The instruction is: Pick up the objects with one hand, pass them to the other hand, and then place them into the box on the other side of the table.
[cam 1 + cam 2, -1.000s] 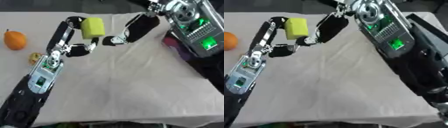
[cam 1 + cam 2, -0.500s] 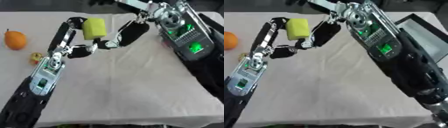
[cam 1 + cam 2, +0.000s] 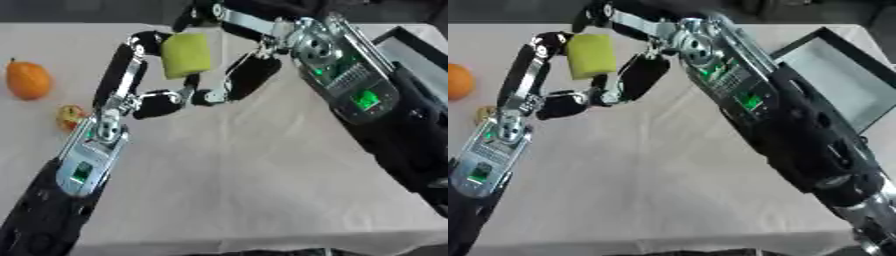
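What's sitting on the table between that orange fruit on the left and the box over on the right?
In the right eye view, the orange round fruit and the dark open box have both robot arms between them, meeting around a yellow-green block above the white cloth.

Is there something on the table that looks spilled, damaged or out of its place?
Nothing stands out. The yellow-green block is held up between the left hand and the right hand, the orange fruit and the small reddish fruit sit on the cloth, and the box lies open at the right.
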You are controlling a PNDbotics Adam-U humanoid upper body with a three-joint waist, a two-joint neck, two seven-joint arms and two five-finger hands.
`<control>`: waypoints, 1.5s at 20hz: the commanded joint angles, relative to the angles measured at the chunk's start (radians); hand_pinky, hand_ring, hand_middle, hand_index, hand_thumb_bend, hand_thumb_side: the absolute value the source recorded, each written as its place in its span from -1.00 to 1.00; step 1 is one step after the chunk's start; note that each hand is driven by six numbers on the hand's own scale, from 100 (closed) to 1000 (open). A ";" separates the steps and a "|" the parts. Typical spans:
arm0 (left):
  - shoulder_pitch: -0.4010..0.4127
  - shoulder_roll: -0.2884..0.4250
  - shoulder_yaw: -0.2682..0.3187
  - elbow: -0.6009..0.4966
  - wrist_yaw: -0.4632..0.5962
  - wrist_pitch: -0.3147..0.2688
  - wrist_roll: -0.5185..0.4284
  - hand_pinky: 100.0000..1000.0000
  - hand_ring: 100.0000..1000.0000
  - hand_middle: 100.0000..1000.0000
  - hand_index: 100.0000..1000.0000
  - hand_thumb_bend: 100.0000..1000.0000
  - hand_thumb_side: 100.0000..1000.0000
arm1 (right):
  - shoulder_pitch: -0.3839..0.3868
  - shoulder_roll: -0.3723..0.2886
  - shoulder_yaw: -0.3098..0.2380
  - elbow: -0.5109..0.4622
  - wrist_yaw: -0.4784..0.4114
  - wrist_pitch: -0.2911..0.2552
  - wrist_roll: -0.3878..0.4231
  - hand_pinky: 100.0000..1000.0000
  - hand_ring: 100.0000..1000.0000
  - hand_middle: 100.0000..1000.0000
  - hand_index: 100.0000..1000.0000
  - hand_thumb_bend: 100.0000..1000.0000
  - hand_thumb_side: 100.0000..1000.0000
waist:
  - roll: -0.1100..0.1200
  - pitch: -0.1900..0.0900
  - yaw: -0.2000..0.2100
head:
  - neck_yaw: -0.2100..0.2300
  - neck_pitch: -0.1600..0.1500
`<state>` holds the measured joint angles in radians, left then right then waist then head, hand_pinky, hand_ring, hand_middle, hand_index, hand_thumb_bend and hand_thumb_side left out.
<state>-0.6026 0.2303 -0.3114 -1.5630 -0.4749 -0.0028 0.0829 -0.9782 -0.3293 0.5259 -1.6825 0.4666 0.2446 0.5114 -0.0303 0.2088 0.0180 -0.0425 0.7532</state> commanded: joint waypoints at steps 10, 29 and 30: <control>0.001 -0.001 -0.004 -0.018 -0.008 -0.027 0.010 0.45 0.05 0.00 -0.13 -1.00 -1.00 | -0.021 0.005 -0.011 0.013 -0.046 0.050 -0.069 0.85 0.74 0.60 0.57 -0.38 -0.83 | 0.003 -0.010 0.002 | -0.005 -0.005; -0.002 -0.010 -0.003 -0.023 0.000 -0.070 0.051 0.44 0.02 -0.04 -0.13 -1.00 -1.00 | -0.017 0.007 -0.003 0.021 -0.062 0.043 -0.037 0.83 0.68 0.52 0.52 -0.24 -0.98 | 0.000 -0.006 0.006 | 0.013 0.017; -0.003 -0.010 -0.004 -0.023 0.004 -0.074 0.055 0.44 0.01 -0.04 -0.13 -1.00 -1.00 | -0.017 0.007 -0.003 0.022 -0.060 0.042 -0.036 0.83 0.68 0.52 0.52 -0.24 -0.99 | 0.000 -0.005 0.006 | 0.015 0.017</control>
<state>-0.5898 0.2288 -0.3179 -1.5688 -0.4767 -0.0722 0.1284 -0.9782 -0.3195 0.5305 -1.6571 0.4018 0.2885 0.4686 -0.0323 0.2169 0.0231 -0.0322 0.7631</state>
